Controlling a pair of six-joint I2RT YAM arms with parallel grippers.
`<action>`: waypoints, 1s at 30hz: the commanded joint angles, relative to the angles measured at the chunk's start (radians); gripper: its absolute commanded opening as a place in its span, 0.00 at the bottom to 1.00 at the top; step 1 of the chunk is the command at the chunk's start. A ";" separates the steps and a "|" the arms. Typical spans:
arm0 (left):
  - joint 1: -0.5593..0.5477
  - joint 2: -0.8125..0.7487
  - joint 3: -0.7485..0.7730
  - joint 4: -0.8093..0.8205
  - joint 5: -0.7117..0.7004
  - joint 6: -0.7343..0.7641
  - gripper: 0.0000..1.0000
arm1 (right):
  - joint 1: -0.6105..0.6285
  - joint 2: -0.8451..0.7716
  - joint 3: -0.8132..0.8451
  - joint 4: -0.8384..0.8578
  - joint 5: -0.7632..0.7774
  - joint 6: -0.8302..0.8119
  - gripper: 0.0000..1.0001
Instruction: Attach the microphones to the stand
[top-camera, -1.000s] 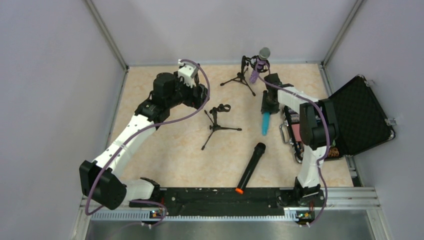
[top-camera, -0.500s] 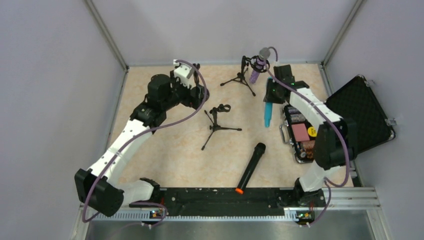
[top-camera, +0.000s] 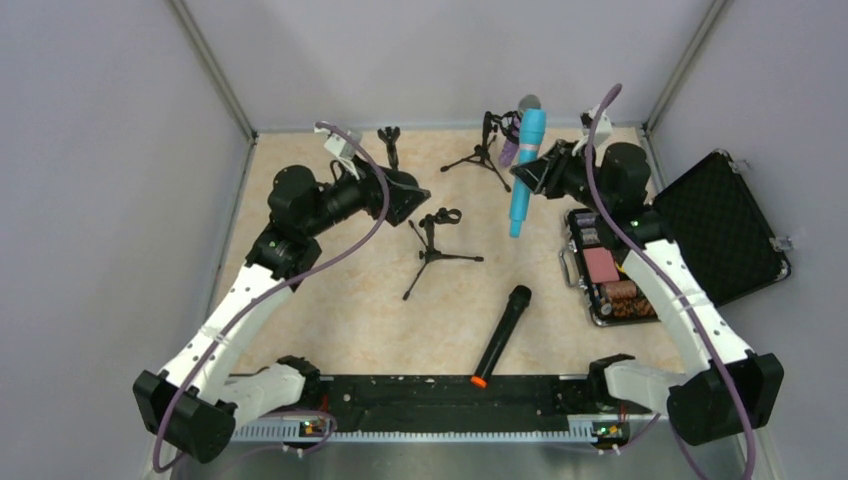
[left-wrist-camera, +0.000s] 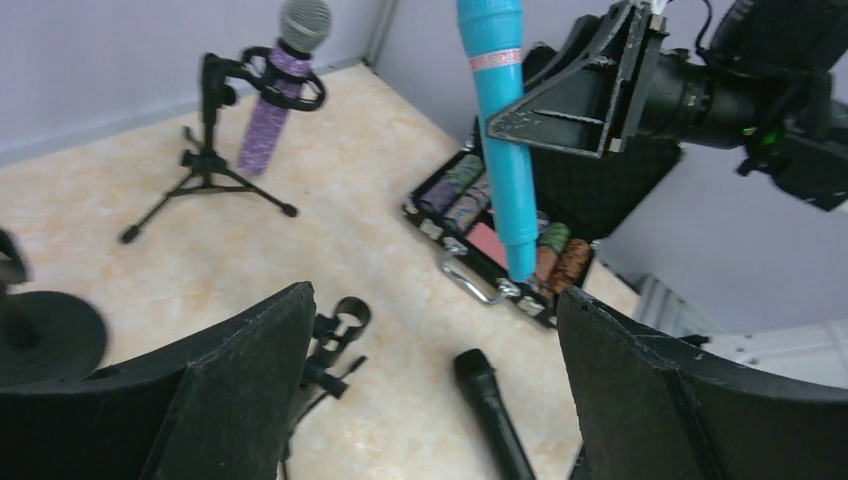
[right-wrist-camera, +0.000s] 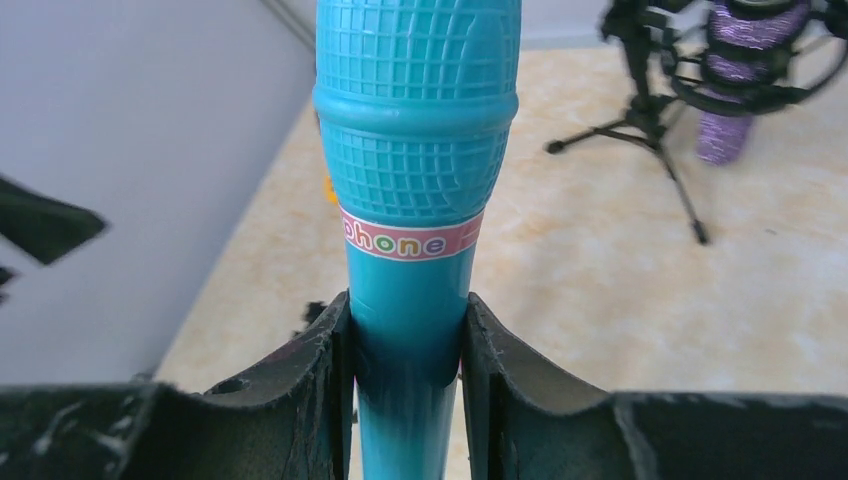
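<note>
The right gripper (top-camera: 533, 178) pinches the light blue microphone (top-camera: 528, 135) head-up above the table (top-camera: 330, 300); the left gripper (left-wrist-camera: 435, 310) gapes wide, empty. The purple microphone (left-wrist-camera: 268, 115) sits clipped in a stand (left-wrist-camera: 207, 150).

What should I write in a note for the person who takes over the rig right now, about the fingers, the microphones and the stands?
Right fingers: shut on the blue microphone, held off the table, head up.
Left fingers: open, holding nothing.
Done: the purple microphone sits in the back stand.
Black microphone: lies flat on the table, orange end toward the arm bases.
Left to do: clip the blue microphone into a free stand, probably the middle stand, then the black one.
</note>
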 joint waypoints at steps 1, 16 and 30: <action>-0.044 0.047 -0.047 0.222 0.146 -0.253 0.94 | -0.003 -0.058 -0.071 0.305 -0.217 0.186 0.00; -0.309 0.404 0.046 0.456 0.172 -0.361 0.88 | -0.004 -0.140 -0.188 0.502 -0.287 0.402 0.00; -0.323 0.522 0.100 0.612 0.215 -0.469 0.53 | -0.002 -0.118 -0.252 0.571 -0.306 0.476 0.00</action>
